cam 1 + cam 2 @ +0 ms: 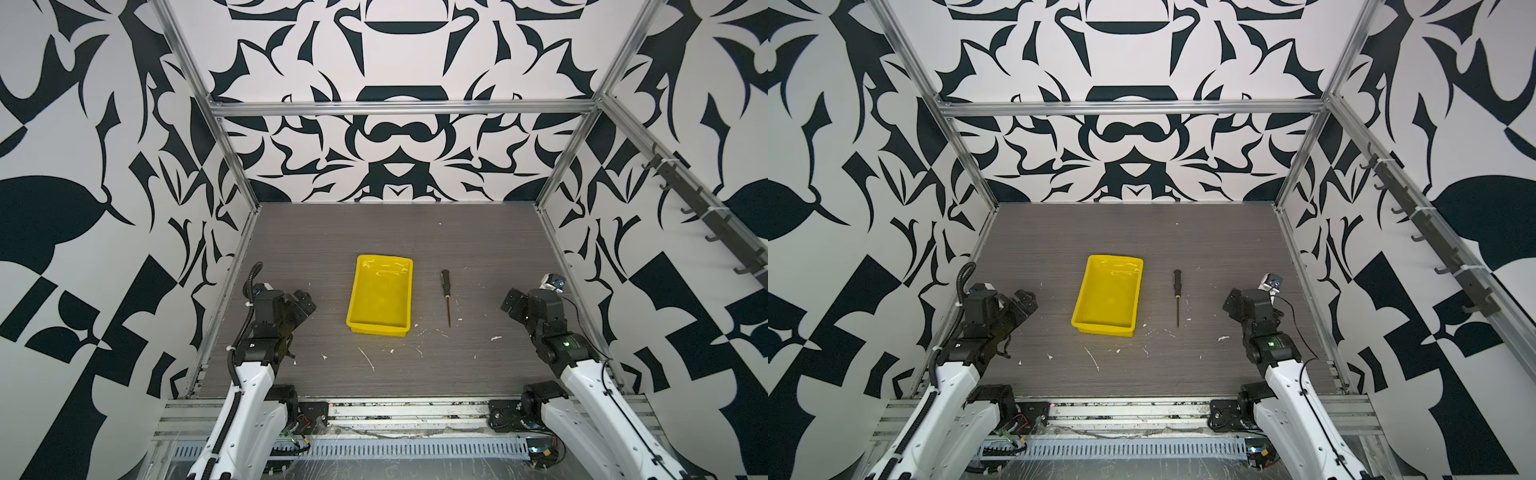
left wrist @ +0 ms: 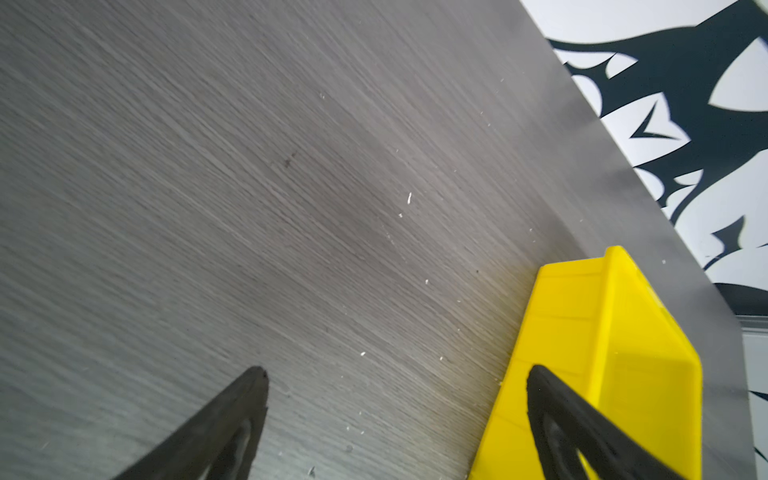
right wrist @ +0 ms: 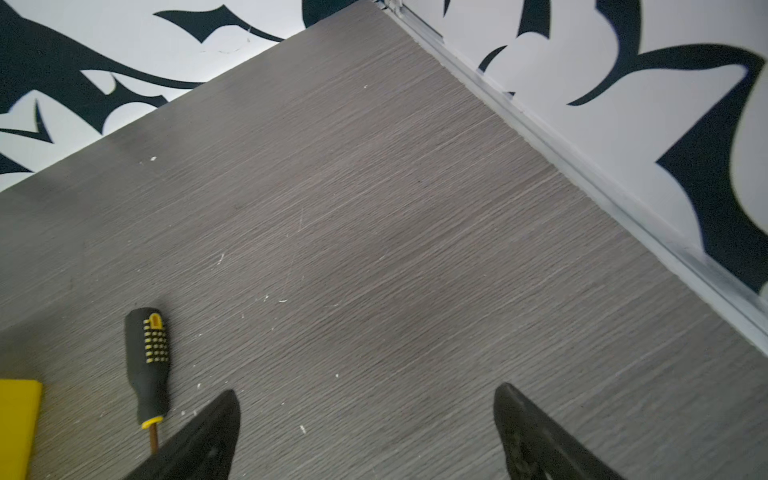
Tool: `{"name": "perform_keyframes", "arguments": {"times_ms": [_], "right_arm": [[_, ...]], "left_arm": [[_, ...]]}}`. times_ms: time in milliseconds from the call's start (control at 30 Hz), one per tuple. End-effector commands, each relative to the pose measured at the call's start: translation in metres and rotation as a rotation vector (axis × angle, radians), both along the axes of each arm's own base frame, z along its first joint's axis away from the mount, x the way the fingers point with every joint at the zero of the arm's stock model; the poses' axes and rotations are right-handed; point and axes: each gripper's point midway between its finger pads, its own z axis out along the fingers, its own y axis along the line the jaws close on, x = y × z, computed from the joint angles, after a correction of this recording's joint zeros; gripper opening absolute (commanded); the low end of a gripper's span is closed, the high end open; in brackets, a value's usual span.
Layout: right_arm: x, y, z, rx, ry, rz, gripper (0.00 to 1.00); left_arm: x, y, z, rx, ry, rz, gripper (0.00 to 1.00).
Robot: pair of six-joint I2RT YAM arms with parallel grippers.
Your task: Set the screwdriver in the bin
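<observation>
Black-and-white patterned walls (image 1: 399,62) and an aluminium frame (image 1: 403,109) enclose a grey wood-grain tabletop (image 1: 399,232) flecked white.

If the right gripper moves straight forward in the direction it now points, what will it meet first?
Probably only the bare grey wood-grain tabletop, then the aluminium rail under the patterned wall. The open right gripper points past the black-handled screwdriver, which lies aside. Depth is unclear.

Bright, diffuse light fills both top views, leaving only faint shadows on the table (image 1: 415,241). White glare streaks the glossy far inside of the bin (image 1: 381,297). Wide-angle distortion stretches the patterned walls (image 1: 62,208) toward the edges. The wrist views look soft and smeared
</observation>
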Motion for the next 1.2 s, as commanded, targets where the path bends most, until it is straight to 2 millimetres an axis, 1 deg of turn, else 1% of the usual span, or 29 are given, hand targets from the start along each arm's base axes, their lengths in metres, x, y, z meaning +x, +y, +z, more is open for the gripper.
{"name": "perform_keyframes", "arguments": {"times_ms": [0,100,167,267,333,433,567,600,667,767,800,833,867,900,967,1000,1033,1167], "right_arm": [[0.007,0.032,0.006,0.09,-0.019,0.161,0.96],[0.016,0.049,0.007,0.148,0.01,0.229,0.99],[0.024,0.062,0.005,0.184,0.051,0.28,0.99],[0.037,0.083,-0.007,0.216,0.126,0.353,0.99],[0.043,0.094,-0.02,0.196,0.188,0.375,0.99],[0.053,0.111,-0.032,0.16,0.288,0.376,0.99],[0.073,0.135,-0.039,0.135,0.383,0.404,0.96],[0.079,0.14,-0.04,0.143,0.398,0.405,0.93],[0.087,0.15,-0.044,0.159,0.412,0.416,0.93],[0.098,0.165,-0.054,0.173,0.424,0.443,0.8],[0.099,0.17,-0.06,0.179,0.443,0.45,0.75],[0.102,0.175,-0.063,0.186,0.461,0.46,0.67],[0.102,0.178,-0.068,0.187,0.486,0.459,0.64],[0.103,0.183,-0.072,0.189,0.501,0.469,0.56],[0.104,0.188,-0.079,0.175,0.532,0.473,0.56],[0.105,0.189,-0.08,0.167,0.542,0.47,0.53],[0.104,0.189,-0.085,0.16,0.561,0.463,0.51],[0.101,0.187,-0.095,0.135,0.589,0.449,0.5]], "left_arm": [[-0.007,0.002,-0.007,-0.015,0.018,0.03,1.0],[-0.008,0.003,-0.006,-0.018,0.014,0.038,1.0],[-0.007,0.0,-0.005,-0.029,0.004,0.023,1.0],[-0.006,-0.002,-0.006,-0.041,-0.002,0.018,1.0],[-0.008,0.0,-0.007,-0.034,0.011,0.027,1.0],[-0.011,0.004,-0.007,-0.033,0.006,0.055,1.0],[-0.012,0.005,-0.006,-0.045,-0.029,0.071,1.0],[-0.013,0.005,-0.007,-0.05,-0.035,0.074,1.0],[-0.014,0.005,-0.007,-0.053,-0.046,0.075,1.0],[-0.014,0.005,-0.005,-0.052,-0.054,0.077,1.0],[-0.015,0.005,-0.005,-0.054,-0.053,0.075,1.0],[-0.015,0.004,-0.007,-0.058,-0.049,0.075,1.0],[-0.014,0.004,-0.007,-0.06,-0.049,0.075,1.0],[-0.014,0.004,-0.007,-0.059,-0.048,0.074,1.0],[-0.012,0.004,-0.007,-0.056,-0.048,0.071,1.0],[-0.012,0.004,-0.008,-0.055,-0.041,0.071,1.0],[-0.011,0.004,-0.009,-0.054,-0.033,0.07,1.0],[-0.009,0.003,-0.011,-0.055,-0.009,0.062,1.0]]}}
